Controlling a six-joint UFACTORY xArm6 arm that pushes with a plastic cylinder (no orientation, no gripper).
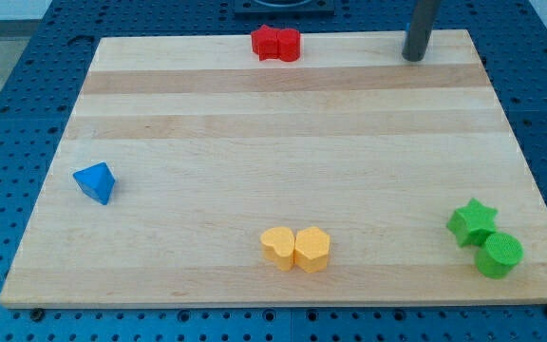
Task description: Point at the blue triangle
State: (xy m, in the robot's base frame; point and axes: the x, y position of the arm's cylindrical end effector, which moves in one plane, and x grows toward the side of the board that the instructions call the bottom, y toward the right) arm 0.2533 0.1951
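Observation:
The blue triangle [95,182] lies near the left edge of the wooden board [292,123], about halfway down. My tip [413,57] is the lower end of the dark rod at the view's top right, moving near the board's top edge. It is far from the blue triangle, across the board to the right and above it.
Two red blocks [275,44], touching each other, sit at the top edge near the middle. A yellow pair [295,249] lies near the bottom middle. A green star [472,222] and a green cylinder [498,255] sit at the bottom right.

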